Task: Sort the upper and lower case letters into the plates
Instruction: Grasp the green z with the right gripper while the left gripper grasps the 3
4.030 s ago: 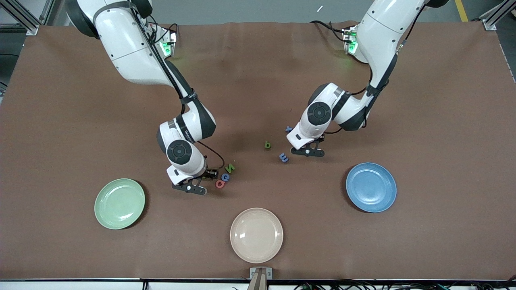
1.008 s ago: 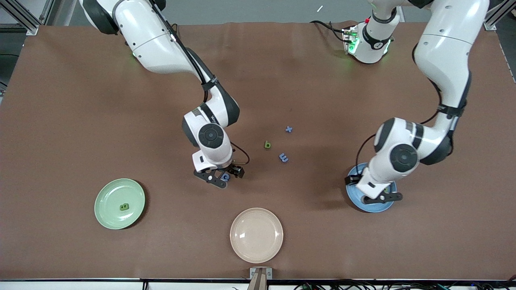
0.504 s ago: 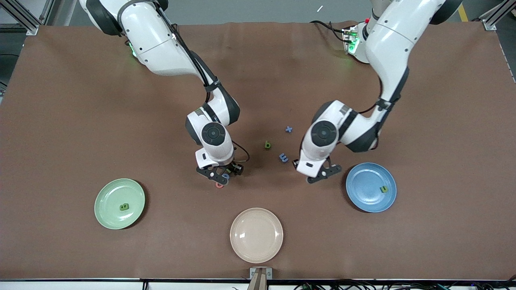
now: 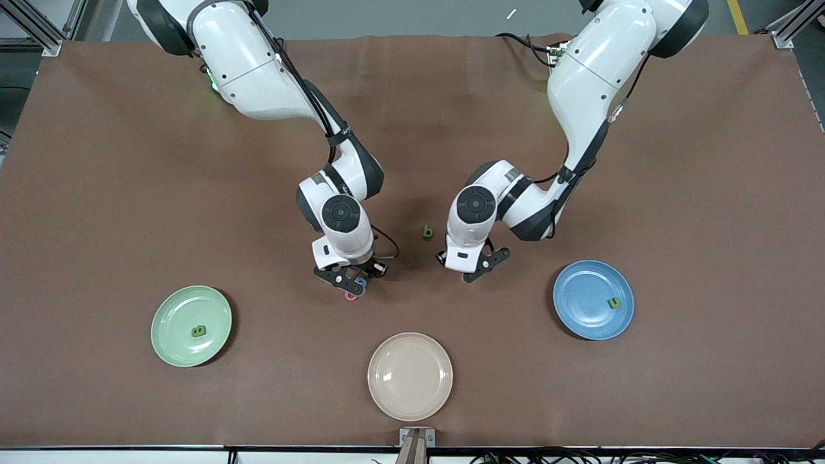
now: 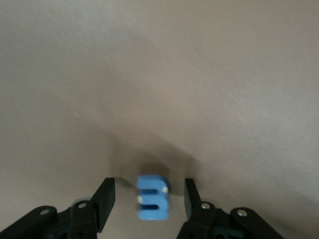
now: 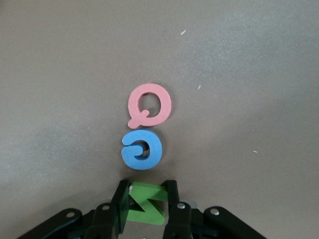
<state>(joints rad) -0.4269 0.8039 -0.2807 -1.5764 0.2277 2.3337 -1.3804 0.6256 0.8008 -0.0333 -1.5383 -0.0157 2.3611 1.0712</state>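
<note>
The front view looks steeply down from high across the table (image 4: 97, 193), facing the arms' bases along its top edge, and takes in the whole top. Each wrist view looks close down past its own fingertips at the cloth. The red letter (image 6: 148, 105) in the right wrist view also shows in the front view, near the table's middle; the left wrist view frames a blue letter (image 5: 152, 197)
</note>
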